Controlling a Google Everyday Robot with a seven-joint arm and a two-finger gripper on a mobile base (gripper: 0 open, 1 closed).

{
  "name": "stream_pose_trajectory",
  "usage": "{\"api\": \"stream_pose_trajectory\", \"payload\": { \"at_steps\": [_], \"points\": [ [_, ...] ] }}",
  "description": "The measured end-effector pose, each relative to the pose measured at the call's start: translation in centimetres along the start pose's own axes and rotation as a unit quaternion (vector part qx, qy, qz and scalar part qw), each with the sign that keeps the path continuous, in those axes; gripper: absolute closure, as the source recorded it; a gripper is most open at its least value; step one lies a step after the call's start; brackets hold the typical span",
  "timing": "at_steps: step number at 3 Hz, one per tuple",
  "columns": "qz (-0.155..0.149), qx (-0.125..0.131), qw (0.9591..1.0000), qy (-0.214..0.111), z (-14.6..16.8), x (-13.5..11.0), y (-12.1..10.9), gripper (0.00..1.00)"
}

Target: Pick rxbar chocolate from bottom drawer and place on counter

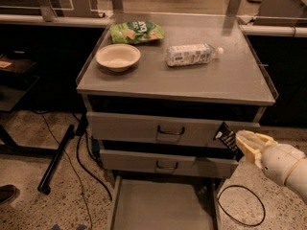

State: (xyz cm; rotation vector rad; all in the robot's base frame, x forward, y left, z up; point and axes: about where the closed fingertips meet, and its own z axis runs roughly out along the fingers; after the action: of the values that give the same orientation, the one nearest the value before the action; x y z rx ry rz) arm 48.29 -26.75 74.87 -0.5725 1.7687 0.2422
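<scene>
A small black rxbar chocolate (225, 136) hangs in the air in front of the right end of the top drawer front, below the counter's edge. My gripper (239, 141) comes in from the lower right on a cream-coloured arm and is shut on the bar's right end. The bottom drawer (163, 207) is pulled out at the bottom of the view, and its plain grey floor shows nothing on it. The counter (225, 78) is the grey steel top above, with bare surface on its right half.
On the counter lie a green snack bag (136, 32) at the back, a cream bowl (118, 57) at the left and a plastic bottle (191, 55) on its side in the middle. Two handled drawers (170, 130) are shut. A black cable loop (242, 206) lies on the floor at the right.
</scene>
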Motion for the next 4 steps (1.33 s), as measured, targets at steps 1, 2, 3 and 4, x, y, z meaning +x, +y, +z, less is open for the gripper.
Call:
{"api": "stream_pose_trajectory", "payload": {
  "at_steps": [1,2,3,4],
  "points": [
    [-0.016,0.017,0.9991,-0.036,0.1,-5.4,-1.4,1.0],
    [-0.041,0.031,0.9962,-0.07,-0.7,-10.8,-2.3,1.0],
    [-0.043,0.031,0.9959,-0.073,-0.7,-11.3,-2.3,1.0],
    [-0.041,0.034,0.9957,-0.076,0.0,-12.8,-3.5,1.0]
  ]
}}
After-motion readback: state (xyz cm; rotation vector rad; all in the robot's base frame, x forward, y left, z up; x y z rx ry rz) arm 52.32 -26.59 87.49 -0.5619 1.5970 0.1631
